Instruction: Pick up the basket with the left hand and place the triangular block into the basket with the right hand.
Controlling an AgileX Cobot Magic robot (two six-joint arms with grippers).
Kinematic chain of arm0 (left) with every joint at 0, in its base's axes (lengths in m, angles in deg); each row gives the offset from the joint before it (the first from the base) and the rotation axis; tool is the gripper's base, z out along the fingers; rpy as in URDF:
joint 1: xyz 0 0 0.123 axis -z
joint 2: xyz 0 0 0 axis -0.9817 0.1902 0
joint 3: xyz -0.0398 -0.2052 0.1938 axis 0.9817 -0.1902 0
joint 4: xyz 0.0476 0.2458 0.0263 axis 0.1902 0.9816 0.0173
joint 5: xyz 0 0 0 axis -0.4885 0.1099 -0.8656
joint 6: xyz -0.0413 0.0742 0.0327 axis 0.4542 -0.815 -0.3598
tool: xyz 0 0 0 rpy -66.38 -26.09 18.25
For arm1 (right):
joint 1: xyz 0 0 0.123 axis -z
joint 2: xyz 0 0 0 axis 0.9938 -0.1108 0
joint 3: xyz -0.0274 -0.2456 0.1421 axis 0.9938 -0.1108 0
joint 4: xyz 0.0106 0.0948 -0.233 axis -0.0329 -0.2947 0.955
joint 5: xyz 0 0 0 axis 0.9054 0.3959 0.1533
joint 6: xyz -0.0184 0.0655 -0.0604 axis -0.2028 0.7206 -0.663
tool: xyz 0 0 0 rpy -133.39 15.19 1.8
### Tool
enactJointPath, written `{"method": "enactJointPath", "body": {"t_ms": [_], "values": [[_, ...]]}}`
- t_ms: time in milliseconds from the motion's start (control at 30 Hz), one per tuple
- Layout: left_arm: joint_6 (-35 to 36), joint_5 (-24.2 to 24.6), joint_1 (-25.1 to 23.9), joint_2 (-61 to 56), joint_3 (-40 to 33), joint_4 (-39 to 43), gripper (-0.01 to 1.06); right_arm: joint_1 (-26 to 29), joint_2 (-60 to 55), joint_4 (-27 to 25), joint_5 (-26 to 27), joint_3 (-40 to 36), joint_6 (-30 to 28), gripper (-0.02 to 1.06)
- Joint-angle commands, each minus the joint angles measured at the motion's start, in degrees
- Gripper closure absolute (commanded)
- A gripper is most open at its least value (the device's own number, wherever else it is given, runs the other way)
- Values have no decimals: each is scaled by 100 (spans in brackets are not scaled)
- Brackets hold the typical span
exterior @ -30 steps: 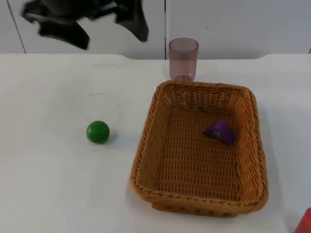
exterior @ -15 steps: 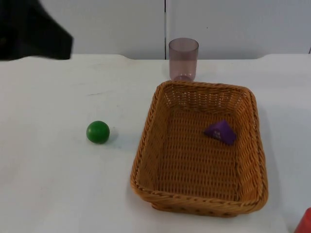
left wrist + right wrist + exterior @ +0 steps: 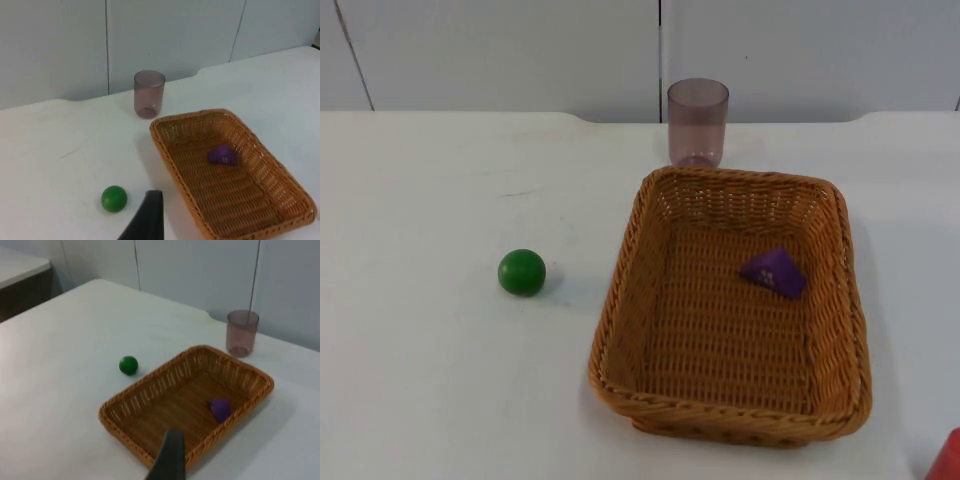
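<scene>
Fingertips told little: one black fingertip of the left end effector (image 3: 145, 220) stood in the left wrist view, raised over the counter (image 3: 430, 380) near the green ball (image 3: 114, 198), touching nothing. How far its fingers were apart could not be told. One dark fingertip of the right end effector (image 3: 170, 457) stood in the right wrist view, raised in front of the basket's near rim, holding nothing, and its opening could not be told either.

In the top view the wicker basket (image 3: 620, 330) sat flat on the white counter, in the right half of the frame, with no end effector on it. The purple triangular block (image 3: 775, 272) lay inside it on the woven floor, toward the right wall and nearer the far end than the near one, apart from the rim. The same block lay in the basket in the left wrist view (image 3: 223, 155) and the right wrist view (image 3: 219, 409).

A translucent purple cup (image 3: 698, 122) stood upright just behind the basket's far rim, at the upper centre of the frame, close to the grey partition wall (image 3: 500, 50). The green ball rested on the counter at the left of the basket, apart from its left wall. A red object (image 3: 948, 460) sat at the lower right corner of the frame, cut off by the edge.
</scene>
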Motion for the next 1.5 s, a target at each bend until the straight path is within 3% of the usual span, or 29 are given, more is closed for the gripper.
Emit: {"method": "enactJointPath", "body": {"t_ms": [0, 267, 367, 600, 833, 1467], "values": [[10, 265, 2, -222, -29, 114, 13, 0, 164, -36, -249, -5, -63, 32], [443, 974, 2, -910, -29, 711, 13, 0, 510, -207, -629, -5, -356, 32], [443, 1380, 2, -1298, -29, 870, 13, 0, 653, -699, -809, -5, -881, 32], [542, 1803, -18, -1641, -159, 1086, 13, -11, 653, -855, -1100, -118, -935, 32], [607, 1779, -18, -1641, -596, 1104, 13, -11, 653, -897, -803, -781, -1010, 32], [758, 1819, -18, -1641, -632, 1300, 13, -11, 653, -1028, -755, -795, -1024, 32]]}}
